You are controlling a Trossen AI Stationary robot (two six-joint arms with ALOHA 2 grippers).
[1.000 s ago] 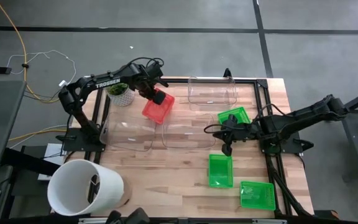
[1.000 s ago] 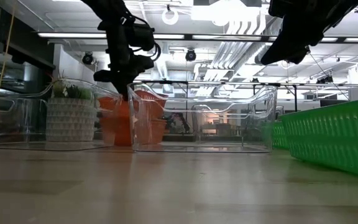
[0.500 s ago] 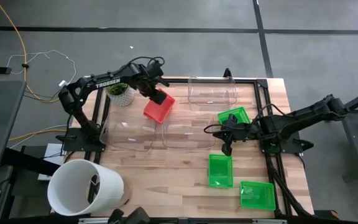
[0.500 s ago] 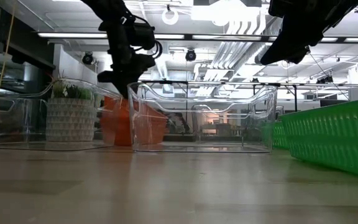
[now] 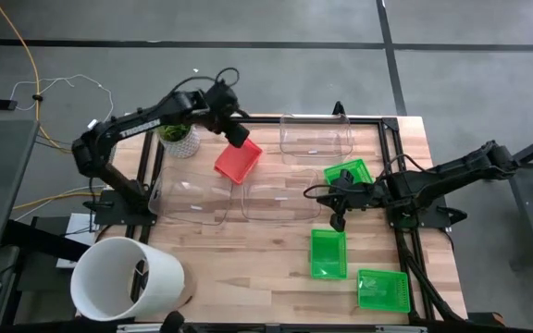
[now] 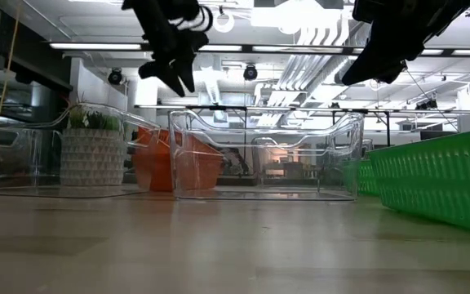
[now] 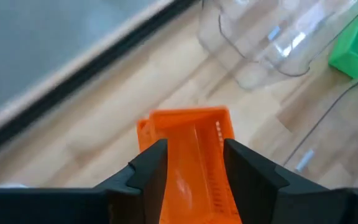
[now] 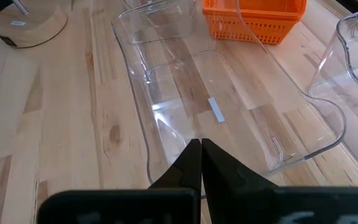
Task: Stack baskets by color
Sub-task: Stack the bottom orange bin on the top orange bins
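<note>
Red plastic mesh marks the red basket (image 5: pixel 238 162), which lies on the tabletop (image 5: pixel 248 259) at the far left-centre, between the potted plant (image 5: pixel 179 139) and the far clear basket (image 5: pixel 316 137), with one corner at the rim of the near clear basket (image 5: pixel 280 196). In the low view it sits flat behind that clear wall.

My left pincer (image 5: pixel 237 132) hangs just above the red basket's far end. Its two fingers (image 7: pixel 151 171) stand apart, one to each side of the basket's long axis in the left wrist view, and they hold nothing; the low view shows the pincer (image 6: pixel 170 73) clear above the basket (image 6: pixel 178 163). My left arm reaches from its base at the left edge, elbow raised, forearm running toward the table's middle, wrist pitched downward.

My right pincer (image 5: pixel 339 220) is closed, fingertips pressed together and empty, as the right wrist view (image 8: pixel 201 155) shows. It hovers over the right end of the near clear basket (image 8: pixel 216 112). My right arm stretches low and nearly straight from the right edge.

Three green baskets lie on the right half: one (image 5: pixel 349 174) just beside my right wrist, one (image 5: pixel 328 252) nearer, one (image 5: pixel 382 289) at the near right corner. A white bucket (image 5: pixel 123 277) stands at the near left.
</note>
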